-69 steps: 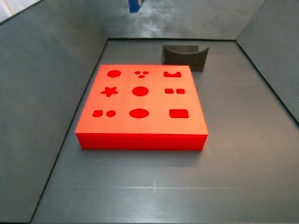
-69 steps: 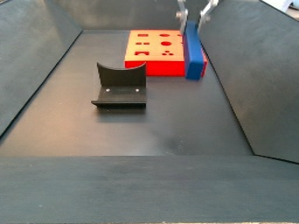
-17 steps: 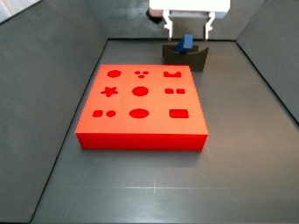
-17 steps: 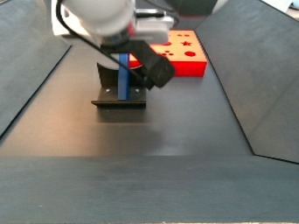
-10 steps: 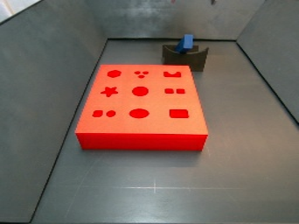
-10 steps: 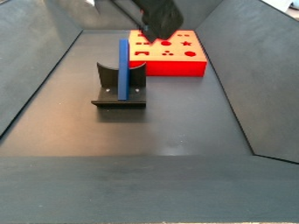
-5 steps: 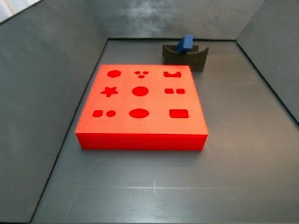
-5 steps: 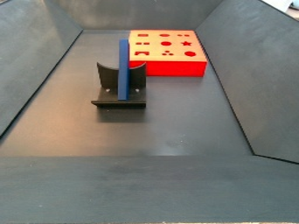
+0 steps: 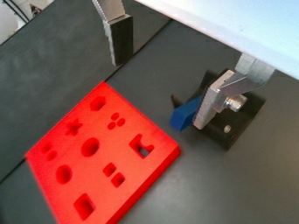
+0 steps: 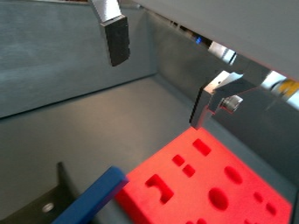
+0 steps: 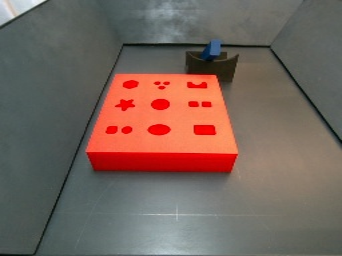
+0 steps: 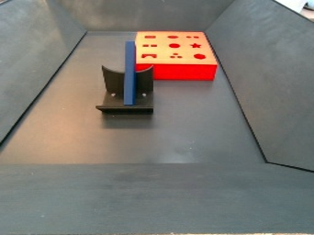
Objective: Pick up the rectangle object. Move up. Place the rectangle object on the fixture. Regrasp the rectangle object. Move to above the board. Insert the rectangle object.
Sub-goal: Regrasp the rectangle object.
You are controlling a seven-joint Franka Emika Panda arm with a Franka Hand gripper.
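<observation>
The blue rectangle object point(image 11: 213, 48) point(image 12: 130, 72) stands on end in the notch of the dark fixture point(image 11: 214, 67) point(image 12: 124, 95), leaning on its upright. Nothing holds it. The red board point(image 11: 181, 115) point(image 12: 178, 72) lies flat beside the fixture, its cutouts bare. No part of the arm shows in either side view. In both wrist views my gripper point(image 9: 170, 66) point(image 10: 163, 70) hangs high above the floor, open, with only air between its fingers point(image 9: 117, 35). Below it lie the rectangle object point(image 9: 184, 114) point(image 10: 100, 197), the fixture point(image 9: 242, 122) and the board point(image 9: 152, 159) point(image 10: 208, 168).
Sloping dark grey walls point(image 11: 67, 70) point(image 12: 252, 64) enclose the grey floor point(image 11: 174, 210) on every side. The board sits close to one wall, the fixture towards the middle.
About 1.7 s ago my gripper was at the fixture with the rectangle object. It has let go and risen out of both side views. The object stays upright on the fixture.
</observation>
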